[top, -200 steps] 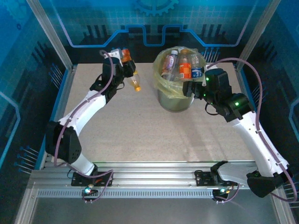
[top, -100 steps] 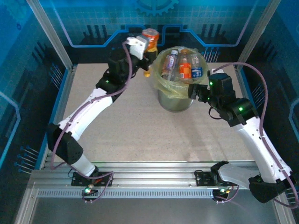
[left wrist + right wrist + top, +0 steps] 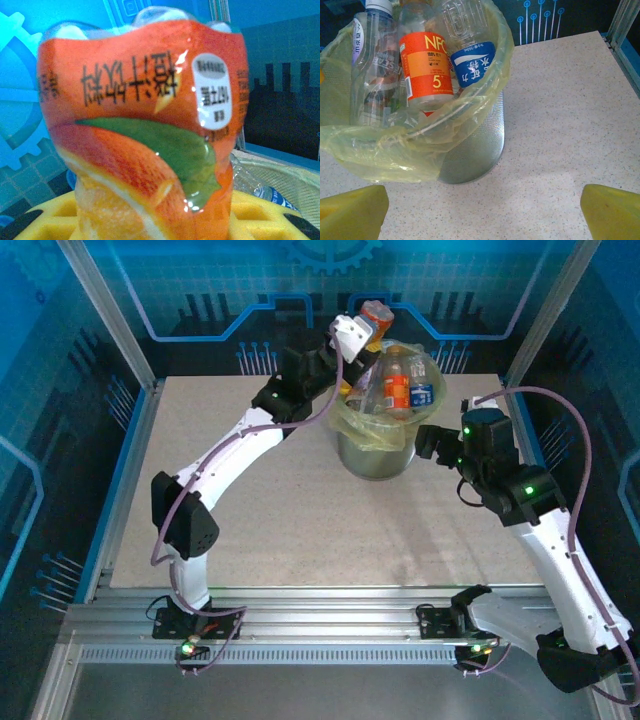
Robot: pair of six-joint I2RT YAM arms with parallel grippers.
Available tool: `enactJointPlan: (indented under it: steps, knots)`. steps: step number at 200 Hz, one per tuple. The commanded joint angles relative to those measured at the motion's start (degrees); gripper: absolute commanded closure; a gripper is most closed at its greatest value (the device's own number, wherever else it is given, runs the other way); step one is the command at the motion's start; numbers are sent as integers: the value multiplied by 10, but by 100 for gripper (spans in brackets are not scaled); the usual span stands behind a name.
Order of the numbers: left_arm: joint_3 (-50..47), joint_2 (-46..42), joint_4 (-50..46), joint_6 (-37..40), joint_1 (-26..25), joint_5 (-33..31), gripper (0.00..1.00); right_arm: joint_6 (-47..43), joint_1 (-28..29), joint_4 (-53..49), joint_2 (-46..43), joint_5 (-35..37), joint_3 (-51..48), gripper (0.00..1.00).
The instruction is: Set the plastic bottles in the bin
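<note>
The left fingers pinched the orange-labelled bottle, long axis running across them, high by the bin, at its far-left rim. The right fingers stood spread, empty, beside it.

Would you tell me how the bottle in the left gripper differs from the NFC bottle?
The gripped bottle hangs in the left gripper by the rim of the bin; the NFC bottle stands inside. The gripped bottle's label shows a green leaf; the NFC bottle's shows a 5. Both labels are orange.
</note>
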Motion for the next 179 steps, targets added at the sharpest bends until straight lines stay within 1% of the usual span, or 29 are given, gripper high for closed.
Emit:
enactJointPlan:
  steps: [1,27,75,80,109,134,142,148,155,167,179]
  knots:
    - [27,0,1,-8,-13,27,59,7,-13,0,-5,9,-6,0]
    - [40,14,-29,37,-29,42,58,12,-22,-10,-5,13,-3,0]
    - [71,42,-146,105,-35,81,58,8,-49,-36,-4,17,14,0]
    - [74,45,-158,113,-35,84,56,6,-51,-36,-3,15,16,0]
    - [86,67,-205,144,-38,81,46,-6,-72,-29,7,7,33,0]
    - [93,79,-225,156,-40,81,37,-17,-94,-19,27,-10,55,0]
    - [94,82,-229,157,-40,83,31,-21,-102,-13,36,-20,64,0]
    - [96,83,-230,159,-41,84,22,-23,-106,-10,43,-28,70,0]
    - [98,85,-233,158,-42,85,15,-26,-109,-7,52,-35,77,0]
    - [102,88,-236,158,-44,88,7,-30,-113,-1,68,-47,91,0]
    - [105,88,-237,156,-46,94,3,-34,-115,5,85,-59,105,0]
